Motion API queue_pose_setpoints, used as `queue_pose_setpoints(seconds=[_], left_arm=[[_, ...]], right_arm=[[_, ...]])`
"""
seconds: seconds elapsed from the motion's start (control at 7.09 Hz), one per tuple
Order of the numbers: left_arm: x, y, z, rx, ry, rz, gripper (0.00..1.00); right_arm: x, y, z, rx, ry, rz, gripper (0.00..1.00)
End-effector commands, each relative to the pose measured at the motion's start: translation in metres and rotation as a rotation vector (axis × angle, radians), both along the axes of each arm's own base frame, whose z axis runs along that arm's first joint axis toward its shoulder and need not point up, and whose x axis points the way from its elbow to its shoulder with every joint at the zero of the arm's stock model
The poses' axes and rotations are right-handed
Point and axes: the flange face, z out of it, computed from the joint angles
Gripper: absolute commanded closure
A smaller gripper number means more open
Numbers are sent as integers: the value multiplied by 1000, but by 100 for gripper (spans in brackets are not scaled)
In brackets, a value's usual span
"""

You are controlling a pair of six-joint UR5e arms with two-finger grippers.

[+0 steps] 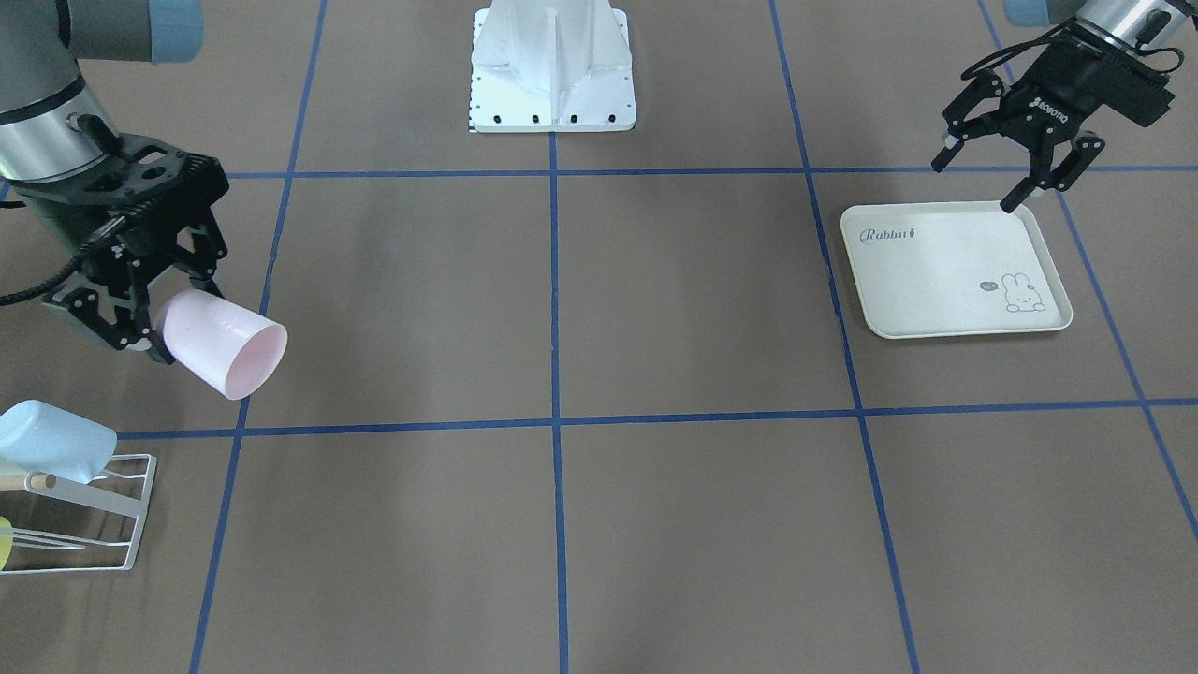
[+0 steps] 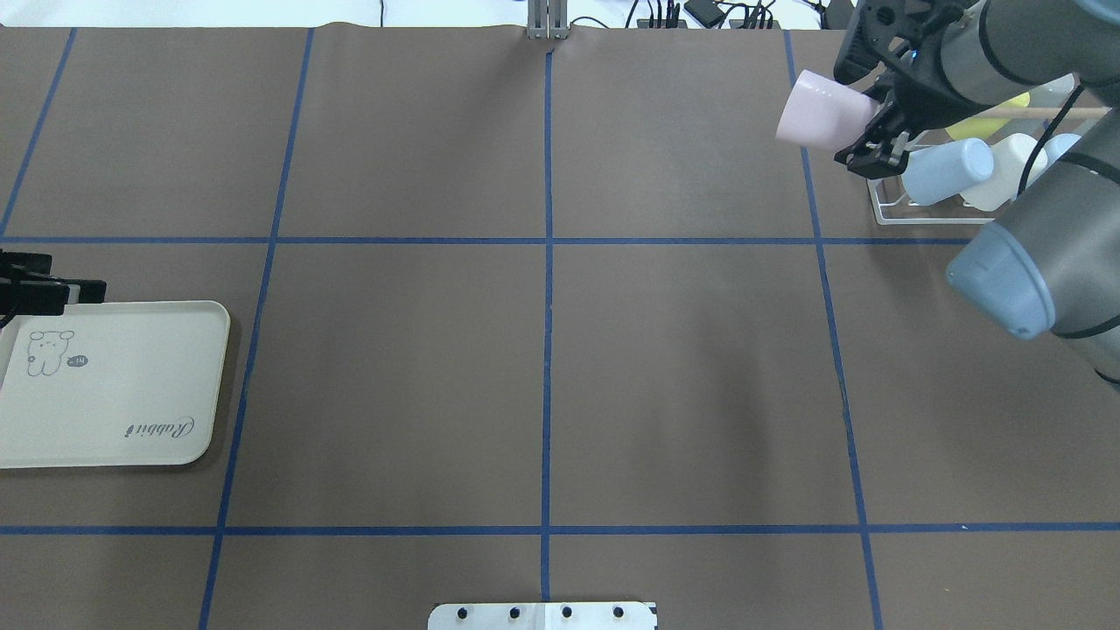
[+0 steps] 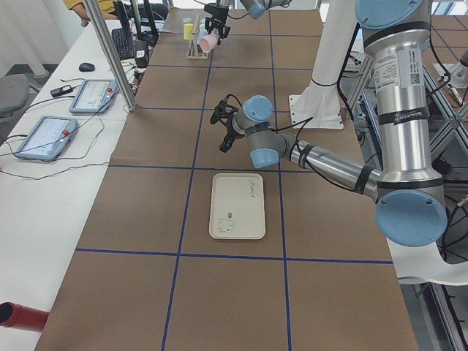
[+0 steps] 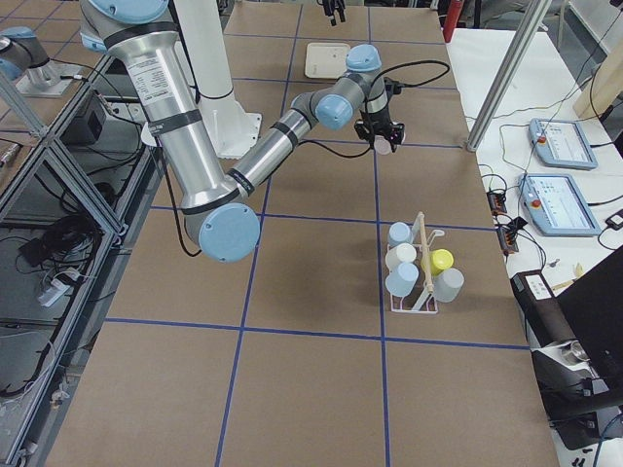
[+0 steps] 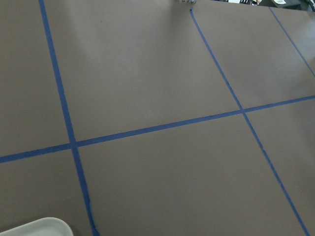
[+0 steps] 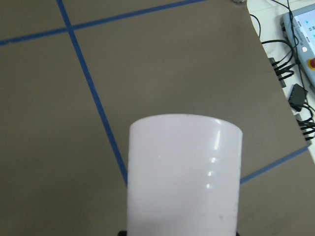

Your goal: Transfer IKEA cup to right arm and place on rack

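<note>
Right claw point(image 1: 171, 311) gripping cup point(image 1: 229, 351), left claw point(image 1: 975, 184) spread wide, angled downward

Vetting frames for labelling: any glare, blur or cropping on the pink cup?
Right wrist view: pink cup sharp, a few small specular spots near its right edge, its lower part cropped. Front-facing view: evenly lit, no glare, cup crisp. Overhead: cup pale but clear. Exterior left: cup too small for detail.
</note>
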Motion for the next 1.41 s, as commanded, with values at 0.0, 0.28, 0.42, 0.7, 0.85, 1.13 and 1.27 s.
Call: queue_pose_setpoints(seconds=[0.0,0.28,0.42,0.7,0.85,1.13,1.27], left_arm=[[-2,1,2,0,-1,1,0],[-3,2,3,-9,1,-3,0],[-2,1,3,-12,0,-4,0],[-2,1,2,-10,3,-2,0],[-2,2,2,-8,3,-2,0],[-3,2,0,-7,6,-3,0],[-3,2,0,-7,6,-3,0]], right_arm=[[18,-23,6,219,305,13,100],[37,-40,16,481,778,-239,100],[47,-54,32,490,865,-306,100],[46,-74,49,486,977,-360,100],[41,-89,68,479,1002,-369,100],[37,-108,91,531,1044,-407,100],[36,-112,107,503,1060,-417,100]])
